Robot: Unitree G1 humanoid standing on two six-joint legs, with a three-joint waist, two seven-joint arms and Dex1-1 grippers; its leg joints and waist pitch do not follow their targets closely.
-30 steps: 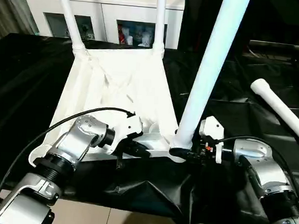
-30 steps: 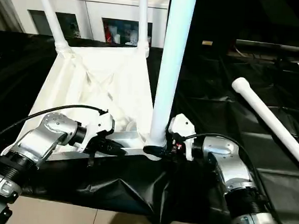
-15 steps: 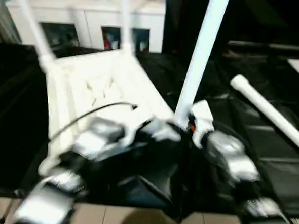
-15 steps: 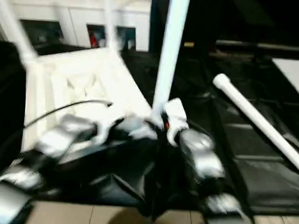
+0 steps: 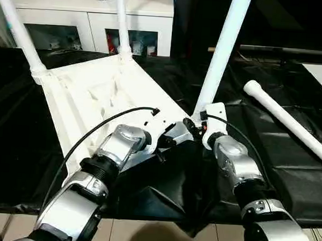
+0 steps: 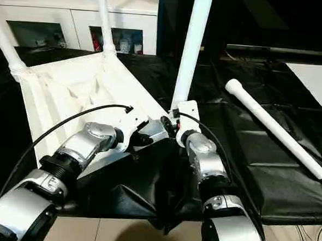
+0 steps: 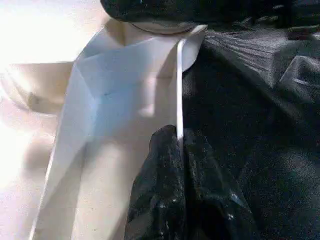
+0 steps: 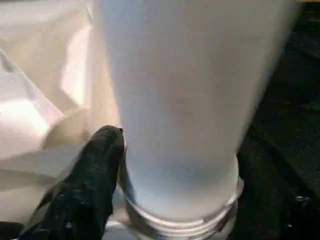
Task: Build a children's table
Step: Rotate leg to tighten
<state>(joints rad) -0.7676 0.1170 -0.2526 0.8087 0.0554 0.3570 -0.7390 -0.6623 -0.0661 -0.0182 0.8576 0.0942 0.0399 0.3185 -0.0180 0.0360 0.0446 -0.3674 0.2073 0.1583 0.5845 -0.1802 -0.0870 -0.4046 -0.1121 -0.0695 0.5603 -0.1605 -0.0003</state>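
Observation:
The children's table lies upside down on black cloth, its white ribbed tabletop (image 5: 97, 95) facing up. Two white legs (image 5: 16, 24) (image 5: 120, 19) stand in the far corner sockets. A third leg (image 5: 223, 48) stands upright in the near right corner socket. My right gripper (image 5: 196, 125) is at that leg's base, seen close up in the right wrist view as a wide white tube (image 8: 185, 100). My left gripper (image 5: 168, 141) is beside it, shut on the tabletop's thin near rim (image 7: 177, 75). A loose fourth leg (image 5: 292, 126) lies on the cloth to the right.
A white cabinet (image 5: 90, 18) with glass doors stands behind the work surface. The black cloth (image 5: 288, 177) covers the surface and hangs in folds over the front edge. Tiled floor (image 5: 159, 235) shows below it.
The whole picture has shifted, so the camera has moved. Both grippers remain at the near right corner, the left on the rim and the right at the leg's base.

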